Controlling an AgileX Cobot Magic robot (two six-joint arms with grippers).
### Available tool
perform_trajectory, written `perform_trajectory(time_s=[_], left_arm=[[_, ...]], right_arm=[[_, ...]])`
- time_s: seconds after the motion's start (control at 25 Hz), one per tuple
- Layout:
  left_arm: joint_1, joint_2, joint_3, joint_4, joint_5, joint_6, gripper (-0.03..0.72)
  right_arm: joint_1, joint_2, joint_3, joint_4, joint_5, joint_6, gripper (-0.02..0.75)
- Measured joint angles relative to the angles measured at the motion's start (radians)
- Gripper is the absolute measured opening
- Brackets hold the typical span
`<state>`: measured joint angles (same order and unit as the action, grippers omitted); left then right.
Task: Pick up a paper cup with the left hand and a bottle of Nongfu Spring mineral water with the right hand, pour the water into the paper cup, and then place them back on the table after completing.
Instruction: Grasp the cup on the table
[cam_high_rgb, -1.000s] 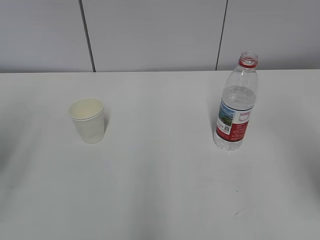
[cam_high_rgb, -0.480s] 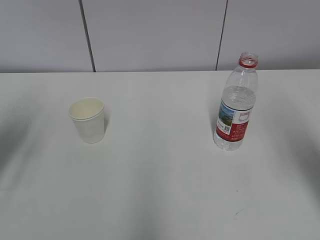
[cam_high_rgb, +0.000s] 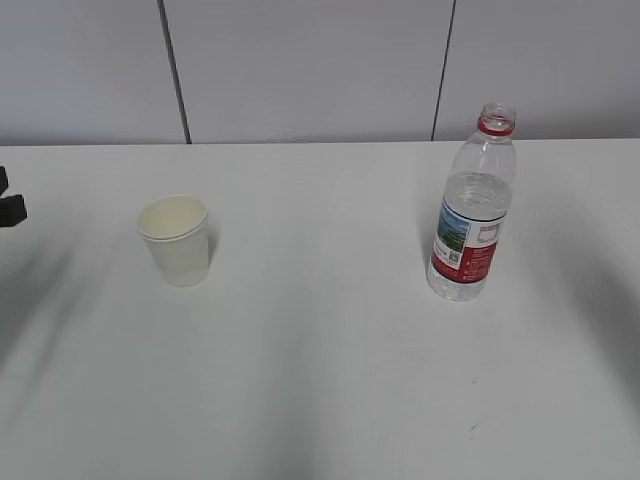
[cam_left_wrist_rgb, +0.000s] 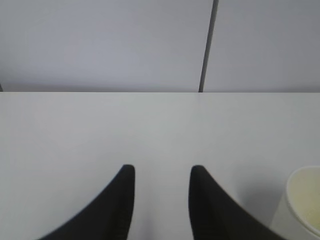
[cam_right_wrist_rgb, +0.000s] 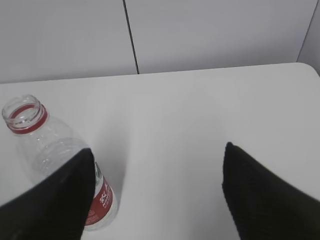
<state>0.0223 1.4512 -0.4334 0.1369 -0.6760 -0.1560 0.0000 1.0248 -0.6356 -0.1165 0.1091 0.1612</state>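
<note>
A white paper cup (cam_high_rgb: 176, 240) stands upright on the white table (cam_high_rgb: 320, 380) at the left. An uncapped clear bottle (cam_high_rgb: 472, 205) with a red neck ring and red label stands at the right, with clear water (cam_high_rgb: 475, 195) inside. My left gripper (cam_high_rgb: 8, 200) just shows at the far left edge, left of the cup. In the left wrist view it (cam_left_wrist_rgb: 161, 172) is open and empty, with the cup (cam_left_wrist_rgb: 305, 205) at the lower right. My right gripper (cam_right_wrist_rgb: 159, 152) is open wide and empty, with the bottle (cam_right_wrist_rgb: 55, 155) behind its left finger. It is out of the exterior view.
A grey panelled wall (cam_high_rgb: 320, 70) with dark vertical seams runs behind the table's far edge. The table's right corner (cam_right_wrist_rgb: 305, 67) shows in the right wrist view. Soft arm shadows lie on the table at the left and right.
The left gripper has come into the exterior view at the far left edge. The shadows at both sides have grown. The cup and the bottle have not moved.
</note>
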Motion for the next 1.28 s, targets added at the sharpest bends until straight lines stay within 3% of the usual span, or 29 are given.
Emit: perform_trajectory(time_s=[0.44, 1.0, 1.12, 1.28], left_arm=[[0.000, 0.167, 0.167, 0.158, -0.423, -0.007, 0.238], [0.000, 0.318, 0.181, 0.247, -0.464, -0.007, 0.241], [0.000, 0.344, 0.181, 0.252, -0.467, -0.007, 0.289], [0.000, 0.363, 0.172, 0.313, -0.467, -0.007, 0.477]], right_arm=[[0.000, 0.069, 0.000, -0.063, -0.091, 0.000, 0.586], [0.000, 0.069, 0.104, -0.086, -0.341, 0.000, 0.585], [0.000, 0.069, 0.113, -0.086, -0.359, 0.000, 0.586], [0.000, 0.069, 0.115, -0.086, -0.381, 0.000, 0.586]])
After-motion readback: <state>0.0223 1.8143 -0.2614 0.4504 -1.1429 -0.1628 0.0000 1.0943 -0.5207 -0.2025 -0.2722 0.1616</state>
